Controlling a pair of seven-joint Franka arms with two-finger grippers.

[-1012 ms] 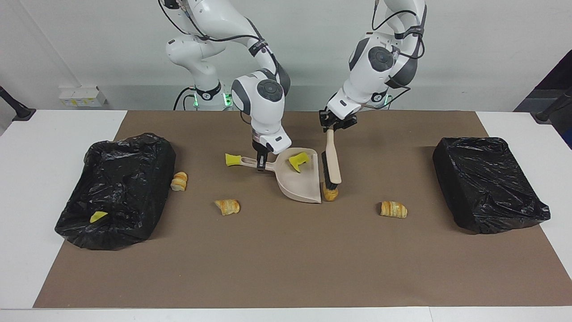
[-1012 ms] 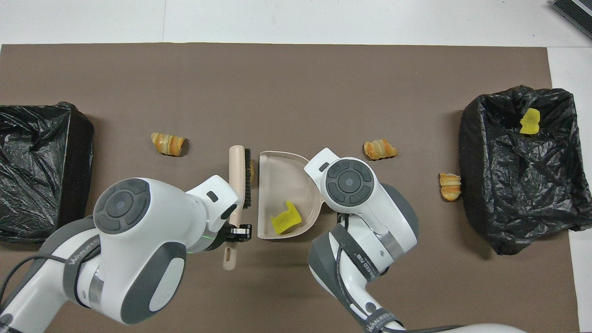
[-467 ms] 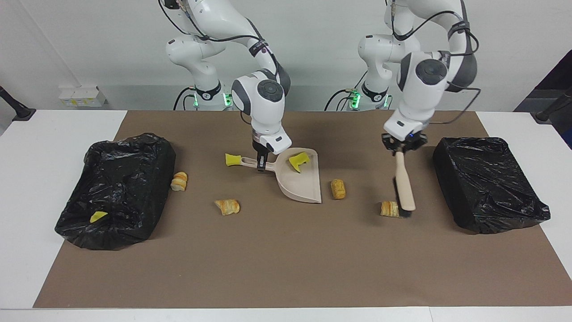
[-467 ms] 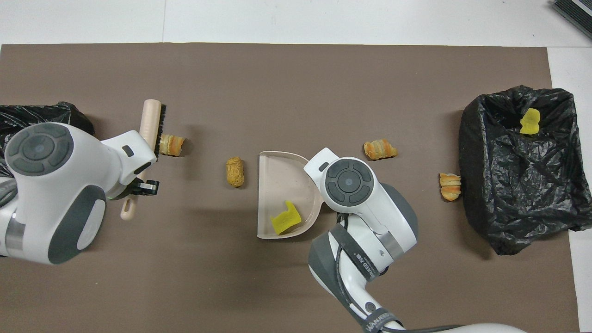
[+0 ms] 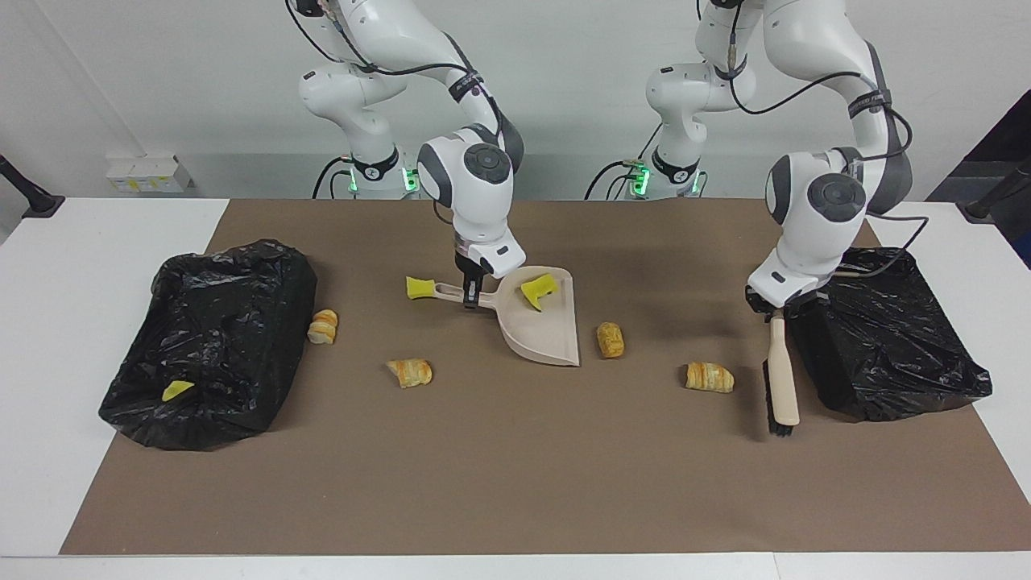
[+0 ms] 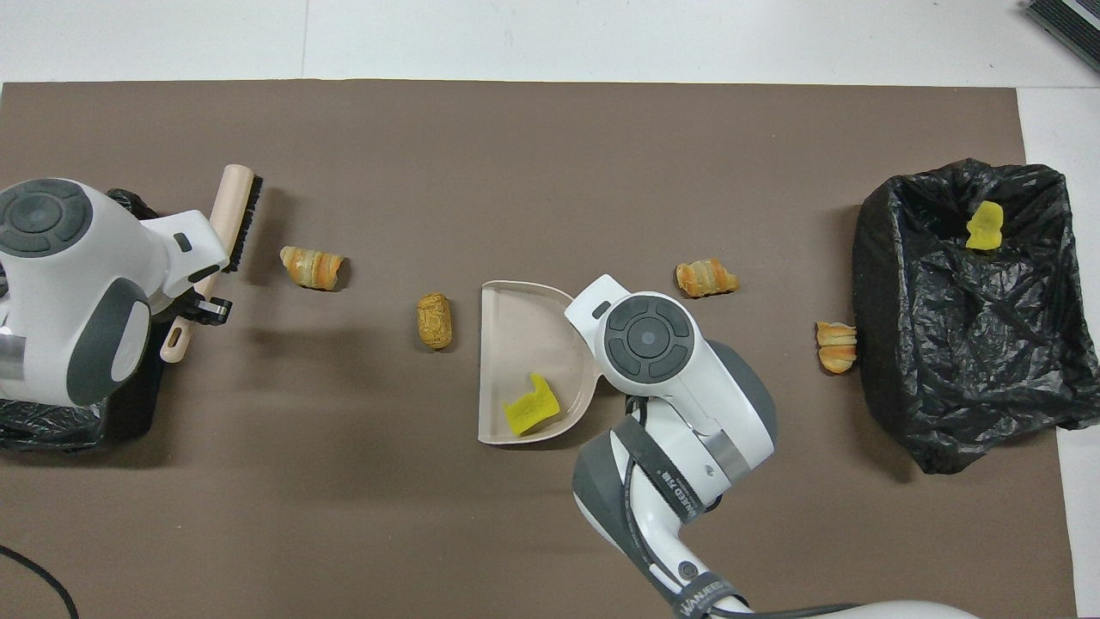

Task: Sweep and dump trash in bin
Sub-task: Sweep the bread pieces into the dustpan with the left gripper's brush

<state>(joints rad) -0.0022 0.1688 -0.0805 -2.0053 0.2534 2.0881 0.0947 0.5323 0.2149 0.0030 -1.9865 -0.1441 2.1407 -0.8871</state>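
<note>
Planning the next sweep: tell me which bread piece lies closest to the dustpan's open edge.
The plain golden-brown bread piece, right beside the dustpan mouth; the three striped pieces lie farther off.

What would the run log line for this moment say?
left gripper: shut on brush, beside bin | right gripper: shut on dustpan handle | in pan: yellow sponge chunk | pastry pieces unswept

A brown mat (image 5: 515,483) covers the white table (image 5: 72,242). A small white box with yellow labels (image 5: 149,173) sits near the wall, toward the right arm's end, with a dark stand (image 5: 28,197) beside it.
</note>
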